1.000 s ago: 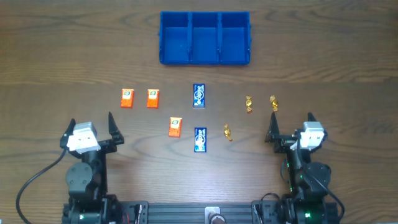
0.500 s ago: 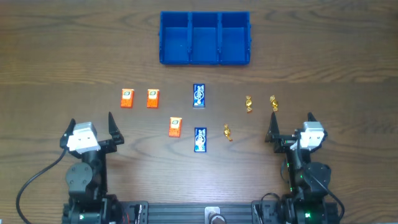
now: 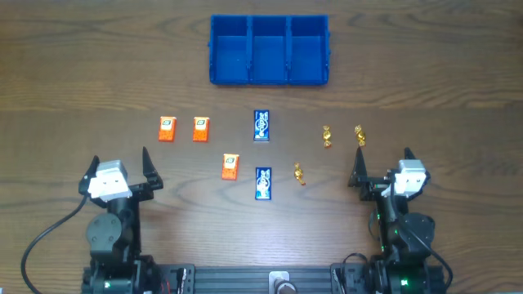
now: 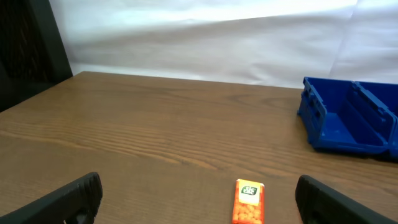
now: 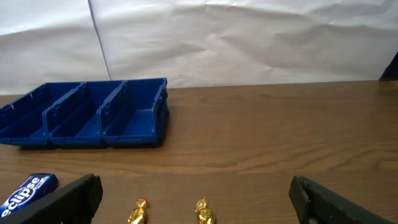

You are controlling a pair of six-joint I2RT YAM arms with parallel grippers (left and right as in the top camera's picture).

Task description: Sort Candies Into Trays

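A blue tray (image 3: 270,50) with three compartments stands at the back centre of the wooden table. Three orange candy boxes (image 3: 167,128) (image 3: 201,129) (image 3: 230,166) lie left of the middle, and two blue packs (image 3: 261,126) (image 3: 263,183) lie in the middle. Three gold-wrapped candies (image 3: 327,136) (image 3: 359,135) (image 3: 299,173) lie to the right. My left gripper (image 3: 117,167) is open near the front left, with an orange box (image 4: 249,201) ahead of it. My right gripper (image 3: 382,166) is open near the front right, with two gold candies (image 5: 137,213) (image 5: 204,211) ahead of it.
Bare wood surrounds the candies. A white backdrop (image 5: 249,43) rises behind the table's far edge. The tray (image 5: 87,115) shows from the right wrist, with a blue pack (image 5: 26,192) beside that gripper's finger.
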